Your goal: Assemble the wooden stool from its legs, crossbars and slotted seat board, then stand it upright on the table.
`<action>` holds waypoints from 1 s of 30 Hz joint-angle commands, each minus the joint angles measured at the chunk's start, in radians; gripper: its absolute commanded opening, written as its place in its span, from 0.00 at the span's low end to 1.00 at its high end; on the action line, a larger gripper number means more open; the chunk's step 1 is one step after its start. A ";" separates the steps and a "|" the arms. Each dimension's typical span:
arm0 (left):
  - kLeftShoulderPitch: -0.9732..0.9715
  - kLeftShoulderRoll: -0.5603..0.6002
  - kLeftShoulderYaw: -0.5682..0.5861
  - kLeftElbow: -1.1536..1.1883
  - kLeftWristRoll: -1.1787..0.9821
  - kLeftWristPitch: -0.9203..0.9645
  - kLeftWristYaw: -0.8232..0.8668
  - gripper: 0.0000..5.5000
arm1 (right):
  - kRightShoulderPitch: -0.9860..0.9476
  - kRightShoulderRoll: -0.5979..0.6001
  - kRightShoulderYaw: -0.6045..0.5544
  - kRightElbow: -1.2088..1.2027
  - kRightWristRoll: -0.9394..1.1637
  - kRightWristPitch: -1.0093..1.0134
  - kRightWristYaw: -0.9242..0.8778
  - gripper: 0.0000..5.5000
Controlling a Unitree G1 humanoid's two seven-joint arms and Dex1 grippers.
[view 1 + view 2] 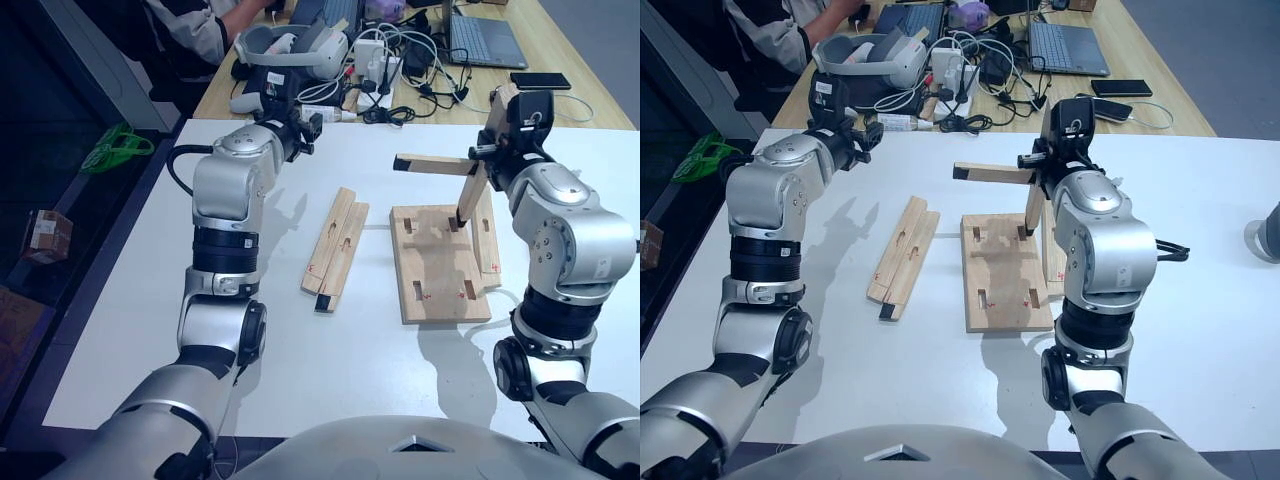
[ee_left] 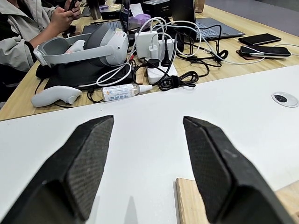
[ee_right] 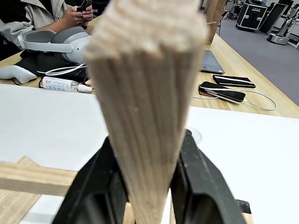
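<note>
White table (image 1: 350,350): right jaws clamp wooden leg (image 1: 468,205); left jaws wide apart.

I read one white bench (image 1: 120,300). The slotted seat board (image 1: 440,285) lies flat on it, right of centre. Two wooden bars (image 1: 335,248) lie side by side, touching, just left of the board. A third bar (image 1: 487,240) lies along the board's right edge; whether it rests on the board or the bench, I cannot tell. A round cable port (image 2: 284,98) sits in the bench top.

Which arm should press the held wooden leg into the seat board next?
Right. The right gripper is shut on the pale wooden leg, its foot at the slotted wooden seat board; the left gripper is open, empty.
</note>
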 commanded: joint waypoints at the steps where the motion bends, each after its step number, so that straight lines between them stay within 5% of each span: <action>1: 0.005 0.006 -0.003 -0.012 -0.001 0.018 0.005 0.50 | 0.034 0.011 0.004 0.011 0.012 -0.007 0.005 0.18; 19: 0.002 0.001 -0.013 -0.004 -0.004 0.022 0.004 0.50 | 0.018 0.042 -0.021 -0.039 0.014 0.134 -0.023 0.18; 30: -0.017 0.013 -0.032 0.006 0.001 0.027 -0.008 0.50 | 0.256 0.011 0.033 0.171 -0.005 -0.249 -0.010 0.18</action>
